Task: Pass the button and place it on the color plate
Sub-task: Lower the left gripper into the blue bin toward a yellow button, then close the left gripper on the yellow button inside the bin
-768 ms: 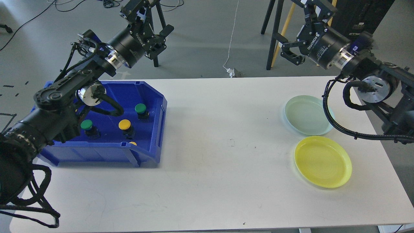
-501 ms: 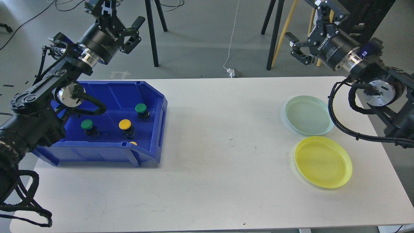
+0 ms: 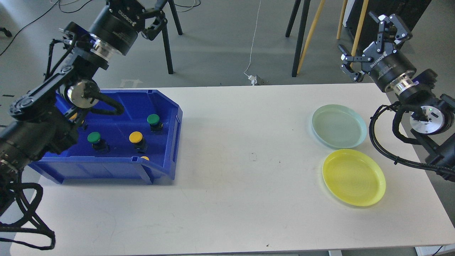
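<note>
- The left gripper [image 3: 151, 14] is cut off by the top edge; only one finger [image 3: 155, 25] is seen whole, so its jaw state cannot be told.
- A yellow button [image 3: 145, 158], well below that finger, is mostly hidden behind the front wall of the blue bin [image 3: 106, 170].
- Another yellow button [image 3: 73, 116] is largely covered by the left arm.
- The button bodies are too small and dark for detail.

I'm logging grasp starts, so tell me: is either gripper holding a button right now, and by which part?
Nothing is held. The right gripper is open and empty above the table's far edge; the left gripper is raised beyond the blue bin, partly cut off, nothing visible in it.
</note>
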Robot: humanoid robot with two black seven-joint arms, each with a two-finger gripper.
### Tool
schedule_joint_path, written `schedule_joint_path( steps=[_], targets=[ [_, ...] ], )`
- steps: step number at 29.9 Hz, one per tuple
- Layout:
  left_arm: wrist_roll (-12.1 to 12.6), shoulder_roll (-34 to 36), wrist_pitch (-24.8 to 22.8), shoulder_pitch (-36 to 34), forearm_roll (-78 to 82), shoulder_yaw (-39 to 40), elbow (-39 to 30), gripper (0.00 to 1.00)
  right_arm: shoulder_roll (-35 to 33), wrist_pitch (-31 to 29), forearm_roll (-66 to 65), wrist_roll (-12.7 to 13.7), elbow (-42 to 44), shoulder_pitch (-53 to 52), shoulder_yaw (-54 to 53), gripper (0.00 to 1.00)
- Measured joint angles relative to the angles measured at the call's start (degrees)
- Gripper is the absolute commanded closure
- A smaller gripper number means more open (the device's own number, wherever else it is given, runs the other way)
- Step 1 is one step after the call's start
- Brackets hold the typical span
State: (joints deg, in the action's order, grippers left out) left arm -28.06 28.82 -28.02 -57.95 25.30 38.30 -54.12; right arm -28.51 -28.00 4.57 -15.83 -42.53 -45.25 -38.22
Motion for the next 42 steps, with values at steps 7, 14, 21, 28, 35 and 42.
schedule_joint_path(
  steps=[7,14,21,28,35,42],
  targets=[
    [0.07,12.3,0.0,-13.2,30.33,-29.59,-4.83,0.0,-0.39,0.0,0.54,0.01,0.05,1.24,-0.2,0.0],
    [0.06,14.46,0.01,-15.81,58.73,-50.44,-4.12,0.01,-0.32,0.0,0.54,-0.09,0.13,1.75,-0.27,0.0],
    [0.06,12.6,0.03,-10.73,62.81,-53.22,0.03,0.01,-0.65,0.0,0.54,-0.09,0.19,3.61,-0.87,0.0],
    [0.05,5.73,0.03,-9.61,62.72,-53.52,10.07,0.01,-1.54,0.0,0.56,-0.09,0.15,4.13,-0.99,0.0],
    [0.05,3.65,0.03,-7.89,62.34,-53.32,12.88,0.02,-2.13,0.0,0.61,-0.09,0.06,4.36,-0.99,0.0],
    [0.04,-1.1,0.03,-5.02,61.73,-53.14,19.37,0.02,-2.17,0.0,0.62,-0.09,0.01,4.79,-1.06,0.0]
  ],
)
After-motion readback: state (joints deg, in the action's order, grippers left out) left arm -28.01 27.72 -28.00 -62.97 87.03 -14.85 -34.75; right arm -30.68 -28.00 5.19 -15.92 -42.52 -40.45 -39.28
